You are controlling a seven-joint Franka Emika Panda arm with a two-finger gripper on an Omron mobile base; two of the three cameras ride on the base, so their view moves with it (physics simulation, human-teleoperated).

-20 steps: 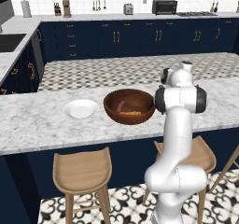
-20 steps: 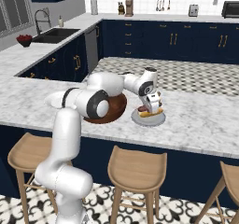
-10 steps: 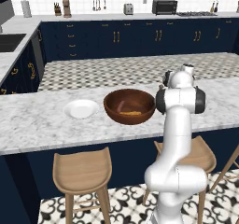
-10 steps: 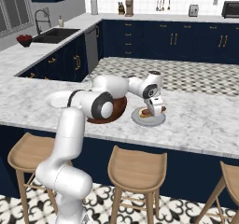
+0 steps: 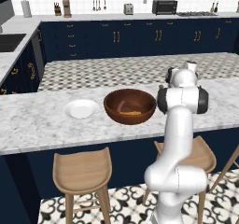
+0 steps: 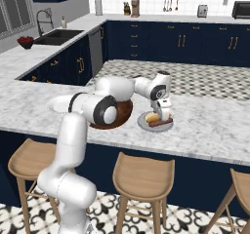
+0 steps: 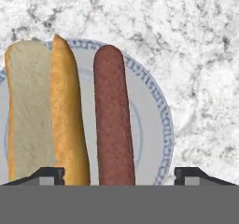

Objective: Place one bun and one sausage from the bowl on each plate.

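Note:
My gripper (image 6: 164,114) hangs just over the blue-rimmed grey plate (image 6: 144,126) and stands open, its fingertips (image 7: 48,174) wide apart. A red-brown sausage (image 7: 112,115) lies flat on that plate (image 7: 154,125) between the fingers, free of them. A split bun (image 7: 46,111) lies beside the sausage on the same plate. The reddish-brown wooden bowl (image 5: 130,106) sits left of the arm and holds a sausage (image 5: 122,107) and a bun (image 5: 132,113). A bare white plate (image 5: 81,109) lies left of the bowl.
Everything rests on a marble island counter (image 5: 32,125) with wooden stools (image 5: 82,171) along its near side. Behind it is a tiled aisle and dark blue cabinets (image 5: 116,41). My own arm (image 6: 97,106) stretches across the bowl in the right base view.
The hand came down over the grey plate with the sausage, and its jaws have opened. The sausage now lies released beside the bun.

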